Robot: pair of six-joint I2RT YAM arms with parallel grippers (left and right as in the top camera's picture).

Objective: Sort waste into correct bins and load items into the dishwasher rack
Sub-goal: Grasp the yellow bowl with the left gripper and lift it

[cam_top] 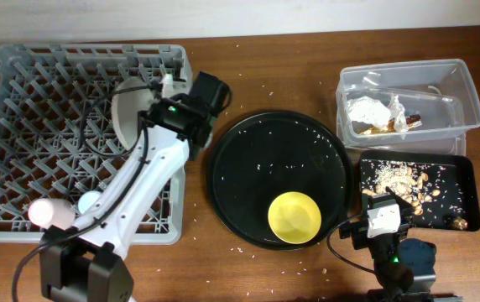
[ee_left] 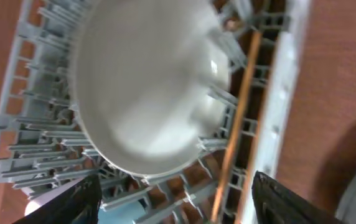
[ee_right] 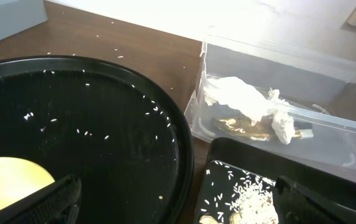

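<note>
The grey dishwasher rack (cam_top: 22, 92) fills the left side. The pale grey-green plate (cam_top: 125, 113) stands on edge among its pegs, and it fills the left wrist view (ee_left: 147, 87). My left gripper (cam_top: 149, 101) is open just beside the plate and holds nothing (ee_left: 178, 208). A pink cup (cam_top: 42, 211) and a light-blue cup (cam_top: 89, 201) sit at the middle of the rack's near edge. The yellow bowl (cam_top: 294, 216) lies on the round black tray (cam_top: 248, 168). My right gripper (cam_top: 380, 200) is open and empty (ee_right: 178, 202) over the gap between the round tray and the black rectangular tray (cam_top: 466, 180).
The clear tub (cam_top: 466, 92) at the back right holds crumpled tissue (ee_right: 243, 99) and a gold-brown wrapper (ee_right: 240, 127). The black rectangular tray holds tan food scraps (cam_top: 412, 180) and white grains. White crumbs are scattered on the round tray and the wooden table (cam_top: 265, 59).
</note>
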